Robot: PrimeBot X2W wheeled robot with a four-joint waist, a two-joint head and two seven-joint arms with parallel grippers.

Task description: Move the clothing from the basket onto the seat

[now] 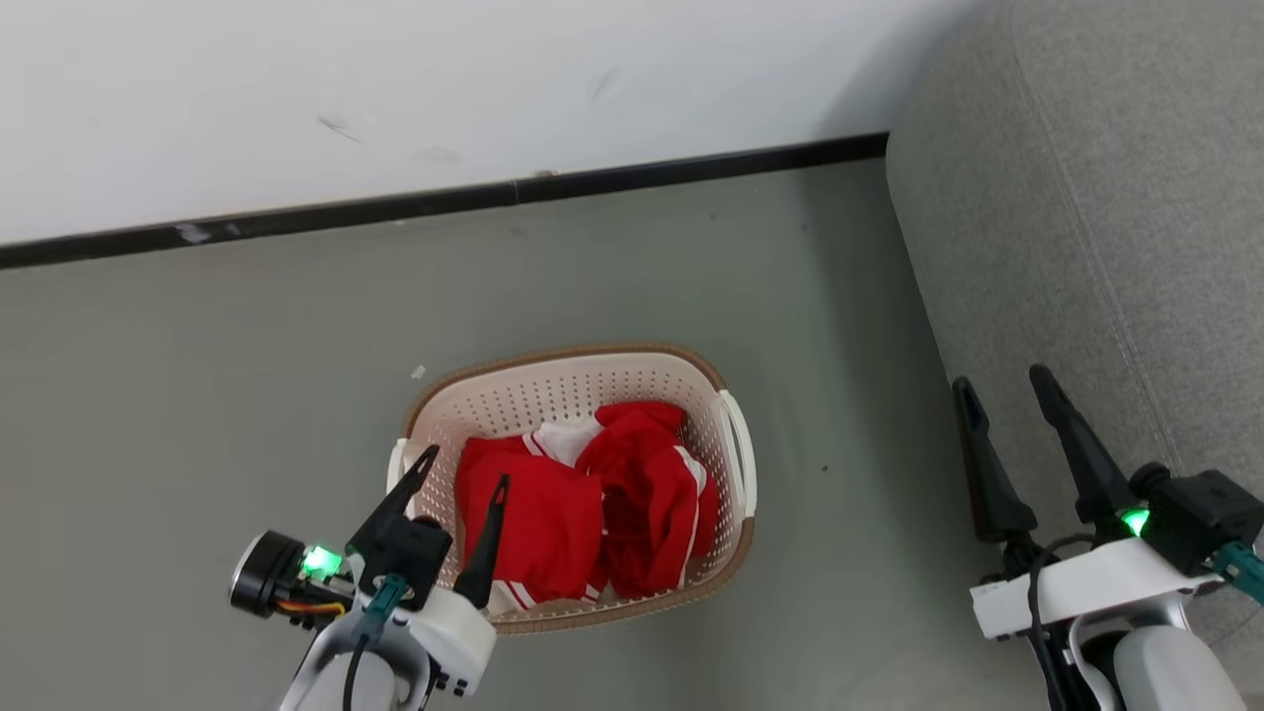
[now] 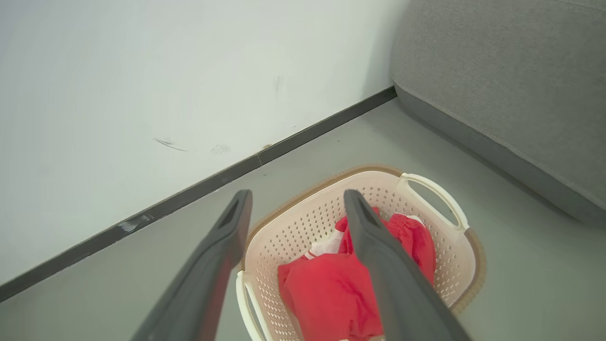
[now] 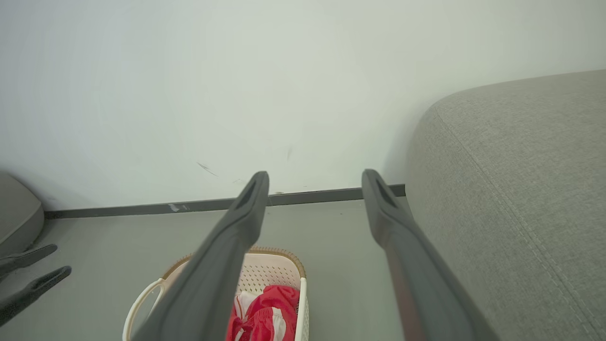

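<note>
Seen from the head, crumpled red jerseys (image 1: pixel 583 504) in the perforated cream basket (image 1: pixel 563 354) near the stitched grey sofa (image 1: pixel 1086 197), with left gripper (image 1: pixel 467 464) and right gripper (image 1: pixel 1002 379) both spread empty; from the right wrist, a rounded grey shape (image 3: pixel 19 213).

Clothing (image 1: pixel 548 518): red with white trim. Basket (image 1: pixel 513 400): cream, perforated in a regular dot grid, brown woven-look rim, white handles. Seat (image 1: pixel 1086 197): grey fabric, stitched seams. Floor (image 1: pixel 197 395): plain grey-green. Wall (image 1: pixel 395 79): white; skirting (image 1: pixel 395 205): black.
</note>
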